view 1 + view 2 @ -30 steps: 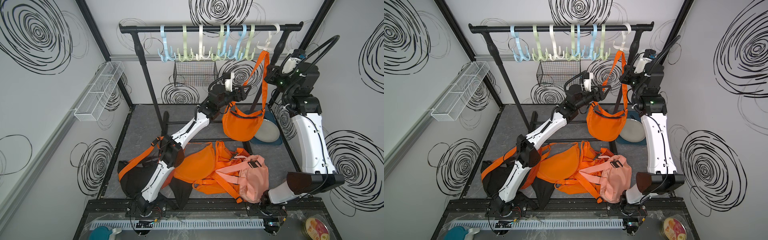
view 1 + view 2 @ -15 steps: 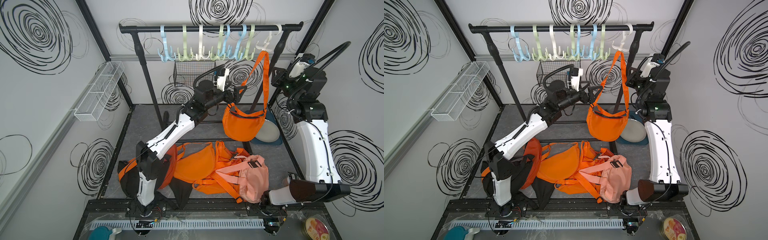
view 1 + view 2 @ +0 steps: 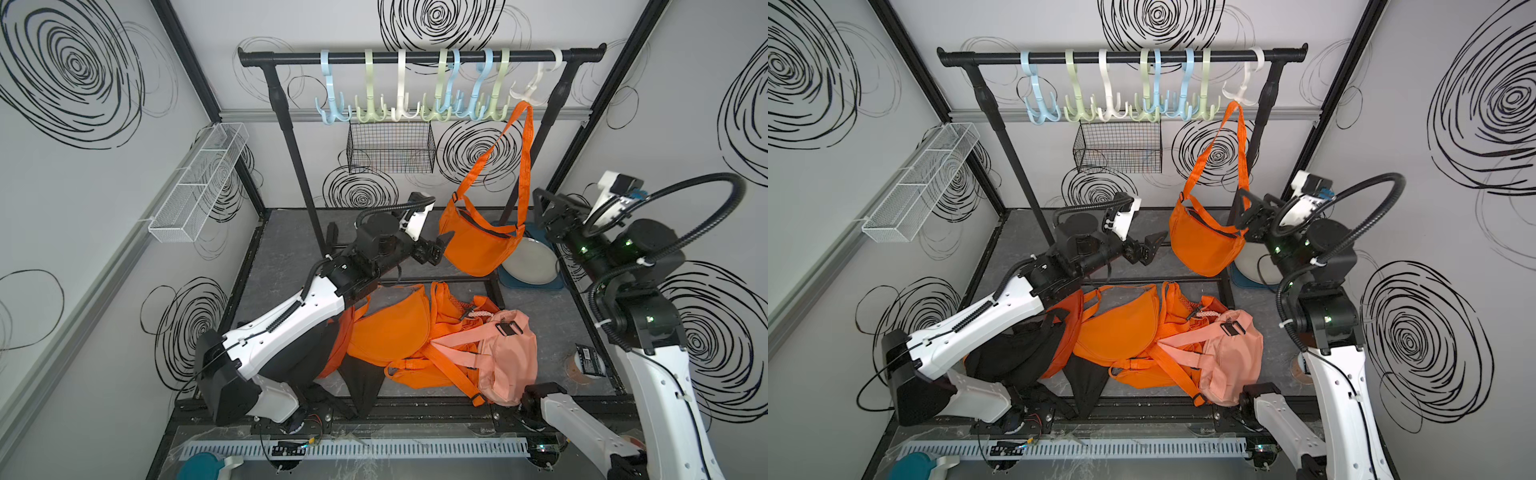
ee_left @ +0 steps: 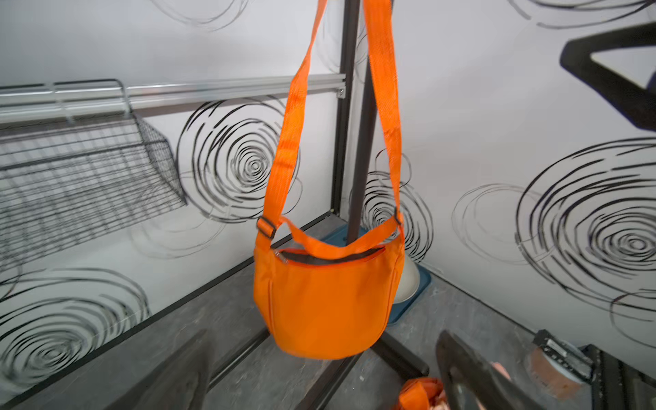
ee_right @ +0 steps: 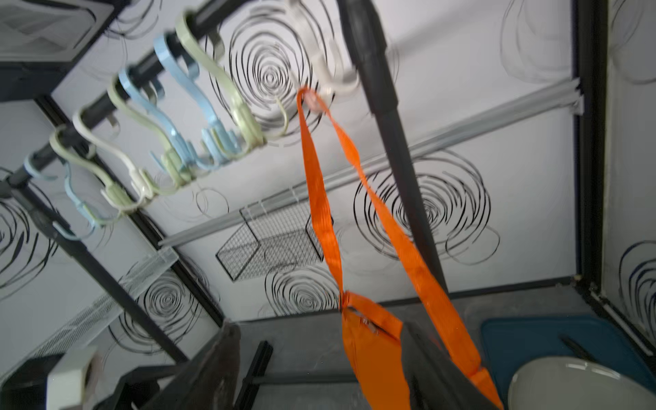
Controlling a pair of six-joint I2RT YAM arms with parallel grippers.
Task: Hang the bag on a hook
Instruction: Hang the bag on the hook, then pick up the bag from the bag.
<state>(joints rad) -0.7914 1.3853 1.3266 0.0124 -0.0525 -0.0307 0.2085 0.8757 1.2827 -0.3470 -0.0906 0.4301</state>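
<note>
The bag (image 3: 478, 249) hangs from the white hook (image 3: 536, 83) at the end of the rail (image 3: 415, 57), and we see the left gripper (image 3: 439, 249) and right gripper (image 3: 540, 216) spread apart, empty.

It's bright in here: an even, soft white light falls from above and bounces off the pale walls. Shadows are faint, just a gentle dark patch on the grey tabletop (image 3: 284, 249) under the heap of bags (image 3: 395, 332). In both top views everything is crisp, though the wide lens bends the frame posts (image 3: 182, 54) outward toward the edges. The plate (image 3: 530, 262) at the far right carries a dull sheen, not hard glare. The left wrist view is slightly smeared by motion: the wire basket (image 4: 81, 177) streaks but the hanging bag (image 4: 319, 301) has fairly clear edges. The right wrist view is blurrier, its hooks (image 5: 177, 142) ghosted.
</note>
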